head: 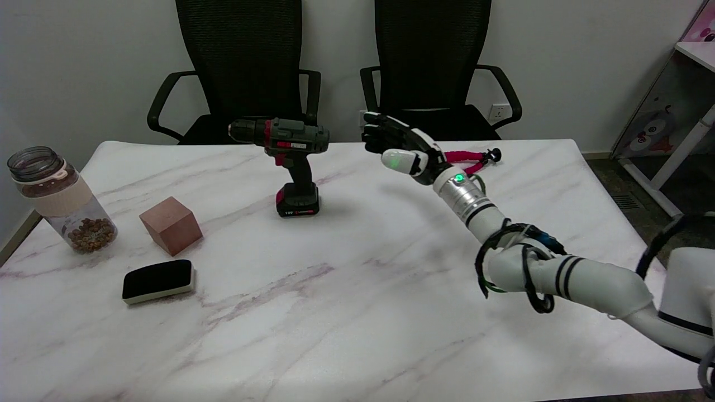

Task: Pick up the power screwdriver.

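Head view shows the right hand point(397, 148) raised above the far part of the marble worktop point(357, 312), its fingers point(375, 130) spread apart and holding nothing, a green light glowing on the thumb side and another on the wrist. The white arm reaches in from the lower right, wrapped with black cable near the elbow. The power screwdriver point(289, 163) stands upright on its red-and-black battery base near the far edge of the worktop, a little left of centre, its chuck pointing left. The hand is to the right of the screwdriver's body, near it but apart from it, at about the height of the motor housing. Behind the wrist, a small tripod with pink flexible legs point(470, 158) lies toward the far right edge, partly hidden by the arm. On the left side a clear jar point(60, 199) with brown pieces in the bottom stands by the left edge; a brown cube point(171, 225) sits just right of it, and a black-topped eraser point(158, 281) lies nearer the front. Two black office chairs point(430, 67) stand beyond the far edge
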Robot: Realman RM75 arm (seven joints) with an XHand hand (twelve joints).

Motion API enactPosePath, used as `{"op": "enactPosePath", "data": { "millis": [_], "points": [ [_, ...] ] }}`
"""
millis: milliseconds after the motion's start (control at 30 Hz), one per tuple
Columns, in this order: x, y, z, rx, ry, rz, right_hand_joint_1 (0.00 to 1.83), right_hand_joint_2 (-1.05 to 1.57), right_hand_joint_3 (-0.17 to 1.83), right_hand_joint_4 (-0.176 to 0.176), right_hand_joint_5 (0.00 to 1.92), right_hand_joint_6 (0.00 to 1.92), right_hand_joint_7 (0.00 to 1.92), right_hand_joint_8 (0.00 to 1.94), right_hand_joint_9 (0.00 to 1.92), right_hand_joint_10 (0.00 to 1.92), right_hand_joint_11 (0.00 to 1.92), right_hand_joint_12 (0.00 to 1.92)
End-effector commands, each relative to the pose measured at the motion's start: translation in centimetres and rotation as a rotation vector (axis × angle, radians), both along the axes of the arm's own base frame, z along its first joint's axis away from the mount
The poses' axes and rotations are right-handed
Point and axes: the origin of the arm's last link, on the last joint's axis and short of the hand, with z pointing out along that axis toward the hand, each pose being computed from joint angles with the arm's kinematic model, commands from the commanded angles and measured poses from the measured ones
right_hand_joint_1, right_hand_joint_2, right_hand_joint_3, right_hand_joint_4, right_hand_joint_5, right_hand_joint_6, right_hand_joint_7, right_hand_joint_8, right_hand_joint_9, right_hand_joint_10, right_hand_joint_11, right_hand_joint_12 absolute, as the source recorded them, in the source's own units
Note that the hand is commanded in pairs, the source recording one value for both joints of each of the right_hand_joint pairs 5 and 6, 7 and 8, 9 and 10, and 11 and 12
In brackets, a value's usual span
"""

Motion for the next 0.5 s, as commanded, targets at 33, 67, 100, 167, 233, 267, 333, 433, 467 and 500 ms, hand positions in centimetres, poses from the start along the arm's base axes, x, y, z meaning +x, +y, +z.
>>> {"op": "enactPosePath", "data": {
  "millis": [33, 67, 100, 167, 233, 267, 333, 433, 467, 500],
  "points": [
    [-1.3, -4.8, -6.0, 0.026, 0.08, -0.089, 0.91, -0.4, 0.73, 0.126, 0.32, 0.32, 0.32, 0.32, 0.33, 0.33, 0.36, 0.36],
    [-1.4, -4.8, -6.0, 0.024, 0.083, -0.092, 0.91, -0.41, 0.73, 0.133, 0.32, 0.32, 0.32, 0.32, 0.33, 0.33, 0.35, 0.35],
    [-1.4, -4.9, -6.2, 0.027, 0.088, -0.095, 0.91, -0.42, 0.74, 0.14, 0.32, 0.32, 0.32, 0.32, 0.33, 0.33, 0.35, 0.35],
    [-1.4, -5.1, -6.4, 0.026, 0.088, -0.1, 0.91, -0.43, 0.74, 0.148, 0.31, 0.31, 0.31, 0.31, 0.32, 0.32, 0.34, 0.34],
    [-1.5, -5.2, -6.7, 0.028, 0.086, -0.106, 0.91, -0.44, 0.73, 0.157, 0.31, 0.31, 0.31, 0.31, 0.32, 0.32, 0.33, 0.33],
    [-1.4, -5.3, -6.8, 0.027, 0.086, -0.108, 0.91, -0.43, 0.72, 0.161, 0.31, 0.31, 0.31, 0.31, 0.32, 0.32, 0.33, 0.33],
    [-1.4, -5.4, -7.1, 0.03, 0.087, -0.116, 0.91, -0.43, 0.71, 0.166, 0.32, 0.32, 0.32, 0.32, 0.32, 0.32, 0.32, 0.32],
    [-1.4, -5.8, -7.6, 0.03, 0.104, -0.131, 0.91, -0.44, 0.71, 0.176, 0.32, 0.32, 0.32, 0.32, 0.32, 0.32, 0.32, 0.32],
    [-1.4, -5.9, -7.8, 0.029, 0.119, -0.13, 0.91, -0.44, 0.71, 0.176, 0.31, 0.31, 0.31, 0.31, 0.32, 0.32, 0.32, 0.32],
    [-1.4, -6.1, -8.2, 0.03, 0.127, -0.129, 0.91, -0.44, 0.71, 0.176, 0.31, 0.31, 0.31, 0.31, 0.32, 0.32, 0.32, 0.32]
  ]
}}
